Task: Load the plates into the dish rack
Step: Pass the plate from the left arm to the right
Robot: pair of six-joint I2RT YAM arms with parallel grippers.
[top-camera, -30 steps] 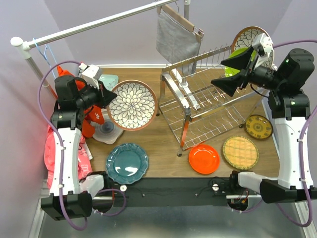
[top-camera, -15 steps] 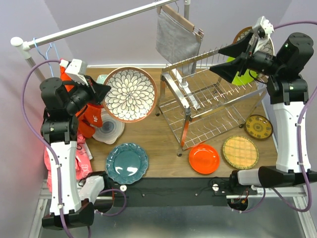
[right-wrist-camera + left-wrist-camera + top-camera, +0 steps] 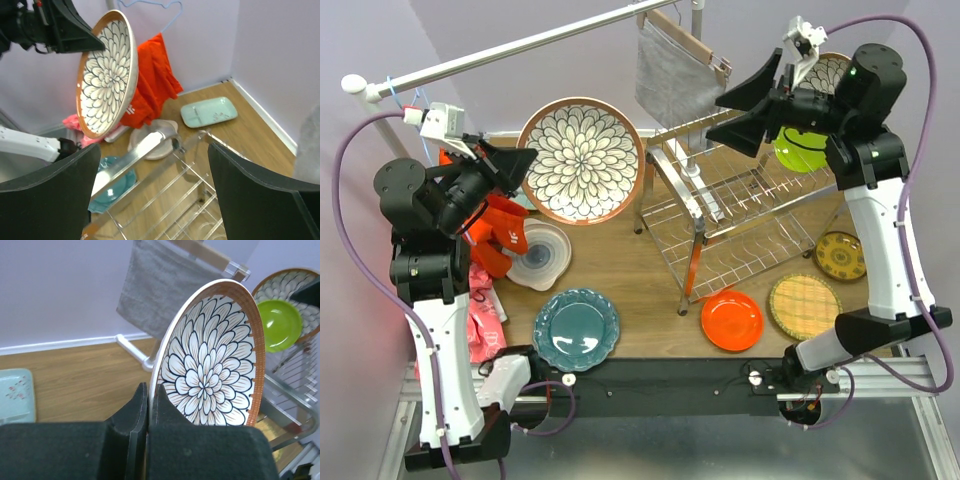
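My left gripper [image 3: 525, 160] is shut on the left rim of a brown-rimmed white floral plate [image 3: 582, 160], held upright in the air left of the dish rack [image 3: 740, 210]. The left wrist view has its jaws [image 3: 150, 395] pinching that plate [image 3: 210, 365]. My right gripper [image 3: 727, 127] hangs open and empty above the rack's upper tier [image 3: 165, 200]. A lime green plate [image 3: 800, 150] and a second floral plate [image 3: 830, 72] stand in the rack's far right end. On the table lie teal [image 3: 576, 328], orange [image 3: 731, 320], yellow woven [image 3: 805, 307], dark-yellow [image 3: 842, 256] and white-grey swirl [image 3: 540, 255] plates.
A grey cloth [image 3: 675, 70] on a wooden hanger hangs from the white rail [image 3: 520, 45] behind the rack. Red clothing [image 3: 500, 225] and a pink cloth [image 3: 480, 320] sit at the left. A mint tray [image 3: 208, 111] lies near the back wall.
My left arm has lifted the floral plate up and back, tilting it more upright. My right arm has risen and swung left, away from the green plate, over the rack.
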